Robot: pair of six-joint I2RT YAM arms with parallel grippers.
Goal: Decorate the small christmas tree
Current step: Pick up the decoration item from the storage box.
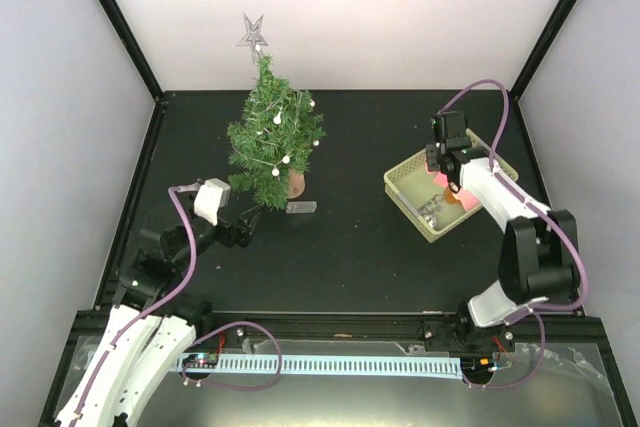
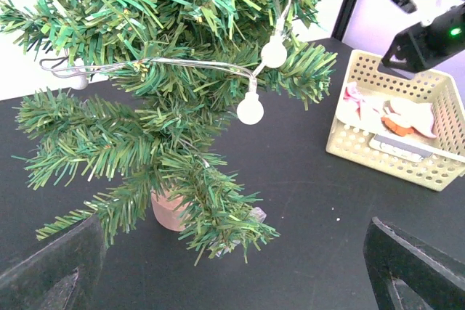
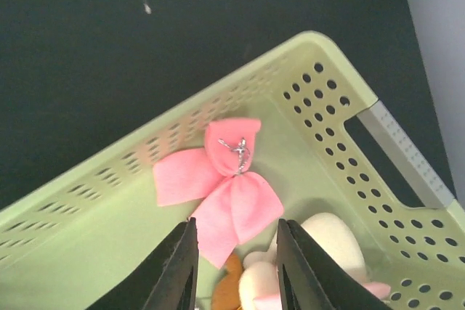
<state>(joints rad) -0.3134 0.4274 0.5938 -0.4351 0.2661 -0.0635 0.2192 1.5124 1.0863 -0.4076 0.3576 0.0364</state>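
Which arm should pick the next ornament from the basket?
Right. The right gripper is above the basket, jaws over the pink bow. The left gripper sits open by the small christmas tree, away from it.

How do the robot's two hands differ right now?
The left hand gapes wide beside the small christmas tree; the right hand has its fingers narrow, above a pink bow. The left hand is over the table, the right hand over the basket. Both are black and two-fingered.

A lab test cell: black table [image 1: 350, 257] boxed by plain white panels [image 1: 350, 17] and black frame posts [image 1: 112, 17]
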